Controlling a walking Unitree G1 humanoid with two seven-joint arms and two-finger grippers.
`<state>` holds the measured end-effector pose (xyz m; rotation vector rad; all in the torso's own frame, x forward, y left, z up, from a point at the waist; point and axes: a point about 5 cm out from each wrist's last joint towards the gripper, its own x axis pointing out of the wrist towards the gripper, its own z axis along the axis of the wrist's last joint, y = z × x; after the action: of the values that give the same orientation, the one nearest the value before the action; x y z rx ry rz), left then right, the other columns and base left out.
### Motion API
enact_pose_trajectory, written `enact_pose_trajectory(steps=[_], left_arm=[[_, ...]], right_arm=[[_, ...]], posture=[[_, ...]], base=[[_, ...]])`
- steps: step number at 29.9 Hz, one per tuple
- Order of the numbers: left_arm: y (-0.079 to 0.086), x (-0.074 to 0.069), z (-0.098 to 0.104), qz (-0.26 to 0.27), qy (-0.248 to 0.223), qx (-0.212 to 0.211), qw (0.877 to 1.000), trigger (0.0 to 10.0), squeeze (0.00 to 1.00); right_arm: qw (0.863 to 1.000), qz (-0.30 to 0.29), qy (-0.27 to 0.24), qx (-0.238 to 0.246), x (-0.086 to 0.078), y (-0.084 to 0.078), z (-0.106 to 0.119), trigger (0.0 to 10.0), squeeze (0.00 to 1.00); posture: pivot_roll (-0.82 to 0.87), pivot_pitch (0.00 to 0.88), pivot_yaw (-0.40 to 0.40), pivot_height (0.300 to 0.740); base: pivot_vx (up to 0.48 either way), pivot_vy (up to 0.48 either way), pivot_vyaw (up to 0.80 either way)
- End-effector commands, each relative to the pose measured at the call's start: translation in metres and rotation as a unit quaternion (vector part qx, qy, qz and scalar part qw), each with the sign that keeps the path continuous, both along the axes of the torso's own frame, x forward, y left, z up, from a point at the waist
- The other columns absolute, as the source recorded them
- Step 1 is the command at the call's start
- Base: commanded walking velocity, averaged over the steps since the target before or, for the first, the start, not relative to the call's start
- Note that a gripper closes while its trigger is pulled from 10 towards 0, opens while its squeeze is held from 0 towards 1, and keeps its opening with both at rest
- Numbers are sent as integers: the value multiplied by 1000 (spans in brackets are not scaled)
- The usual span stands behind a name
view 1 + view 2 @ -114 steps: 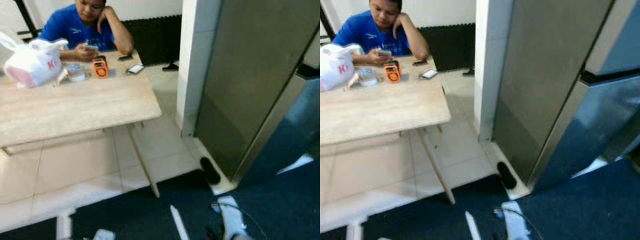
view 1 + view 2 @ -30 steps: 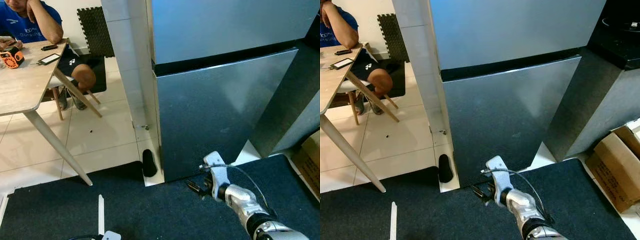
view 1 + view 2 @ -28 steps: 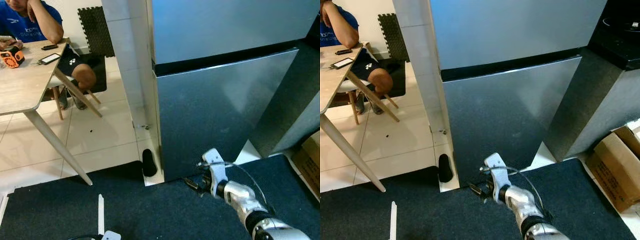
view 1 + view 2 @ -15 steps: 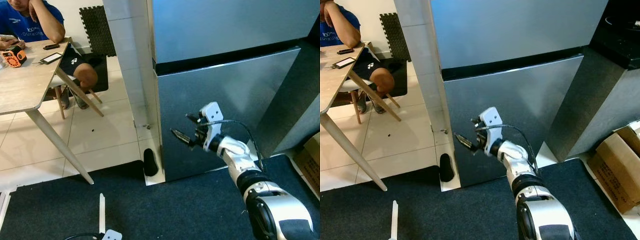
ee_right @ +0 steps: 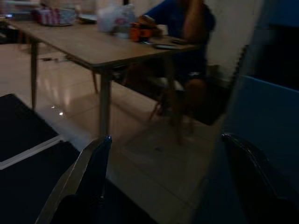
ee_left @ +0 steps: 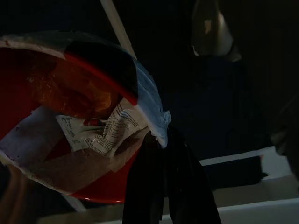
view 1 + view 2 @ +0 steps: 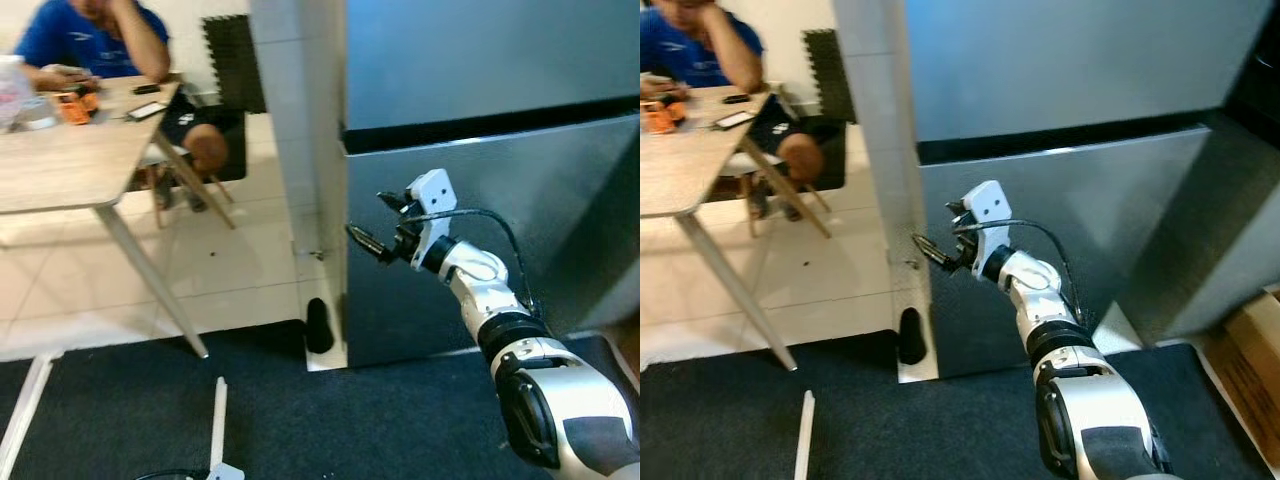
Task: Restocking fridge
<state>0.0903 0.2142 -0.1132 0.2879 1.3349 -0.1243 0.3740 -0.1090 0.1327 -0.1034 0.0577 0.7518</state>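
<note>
Basically early stage, nothing restocked yet as far as the frames show. Far left: wooden table [image 7: 70,170] with an orange gadget [image 7: 72,105], a phone [image 7: 146,110] and other small items, and a person in a blue shirt [image 7: 95,35] seated behind it. A white strip [image 7: 217,420] lies on the dark carpet [image 7: 330,420] low in the head views.

Left gripper [image 6: 170,186] hangs low in the dark; its wrist view shows the fingers together, clamped on the rim of a round red-lined container with packets inside. That looks like the item meant to go inside, carried and waiting.

Middle: white tiled pillar [image 7: 300,130], a dark object [image 7: 319,327] on the floor at its foot. Next to it stands the fridge [image 7: 480,60], both doors shut, with a black seam between the upper door and lower door [image 7: 560,220].

Right gripper [image 7: 378,228] is raised at the left edge of the lower door, fingers [image 5: 93,172] spread apart and empty, the table and seated person between them in the wrist view; contact cannot be told.

Done: robot is at the fridge with container in hand. Left: grab the door edge, pull it open, put the container on a shelf, close.
</note>
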Motion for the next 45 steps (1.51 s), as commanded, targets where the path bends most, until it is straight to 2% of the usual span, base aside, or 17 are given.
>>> enact_pose_trajectory(steps=[1,10,16,19,23,30,34,36,39,43,45], left_arm=[[3,6,2,6,-15,3,1000,10000,0],[1,6,1,2,-12,1,1000,10000,0],[0,6,1,2,-13,0,1000,10000,0],[-2,6,1,0,-13,-1,1000,10000,0],[-2,6,1,1,-13,-2,1000,10000,0],[-2,5,1,2,-12,-4,1000,10000,0],[-2,5,1,-1,-9,-5,1000,10000,0],[-1,6,1,2,-15,-2,1000,10000,0],[-1,6,1,2,-15,-2,1000,10000,0],[-2,8,2,3,-17,-4,1000,10000,0],[-3,9,2,5,-19,-8,1000,10000,0]], right_arm=[[1000,-7,8,-14,-2,-1,-7,10000,0],[994,-62,-13,-84,4,-16,-5,10000,0],[994,-67,-15,-85,5,-18,-3,10000,0],[991,-76,-28,-111,6,-19,-2,10000,0],[988,-98,-38,-109,8,-21,0,10000,0],[987,-124,-45,-94,12,-24,7,10000,0],[985,-144,-53,-72,18,-27,20,10000,0],[981,-156,-71,-92,20,-28,25,10000,0],[980,-156,-75,-96,21,-28,26,10000,0],[976,-142,-104,-133,22,-26,32,10000,0],[968,-135,-127,-170,22,-25,34,10000,0]], posture=[[-41,0,21,740],[-46,0,18,740],[-47,0,17,740],[-48,0,18,740],[-46,0,17,740],[-47,0,16,740],[-50,0,16,740],[-53,0,15,740],[-53,0,15,740],[-54,0,12,740],[-56,0,11,740]], base=[[0,0,781],[0,0,781],[0,0,781],[0,0,781],[0,0,675],[0,0,0],[0,-466,0],[0,-232,0],[0,0,0],[0,0,0],[0,0,0]])
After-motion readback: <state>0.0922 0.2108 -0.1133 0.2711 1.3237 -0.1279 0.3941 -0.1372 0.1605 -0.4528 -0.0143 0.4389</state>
